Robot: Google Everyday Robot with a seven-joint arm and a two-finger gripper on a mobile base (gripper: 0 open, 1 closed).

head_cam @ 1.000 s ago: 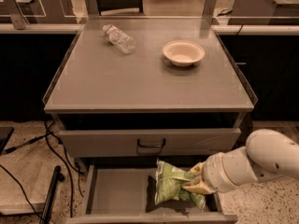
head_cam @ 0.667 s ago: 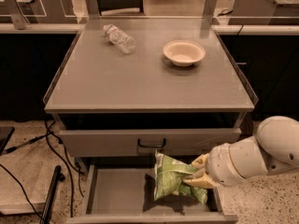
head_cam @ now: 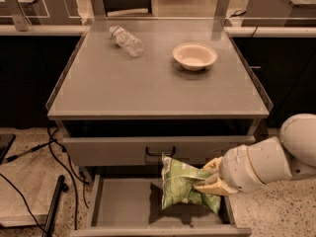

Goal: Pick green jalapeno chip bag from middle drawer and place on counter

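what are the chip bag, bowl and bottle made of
Green jalapeno chip bag: likely foil or plastic film, creased with a dull sheen; the gripper pinches its right edge above the open drawer. Bowl: matte white, perhaps paper or plastic. Bottle: clear plastic, see-through.

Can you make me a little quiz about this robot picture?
1. True or false: the bag is lying on the counter.
2. What sits on the counter? A: a bowl and a bottle. B: a cup and a spoon. C: nothing but a box.
3. Fill the gap: the hand, at the right above the open drawer, is shut on the ____.

Key
1. False. The hand holds the bag over the drawer.
2. A
3. bag
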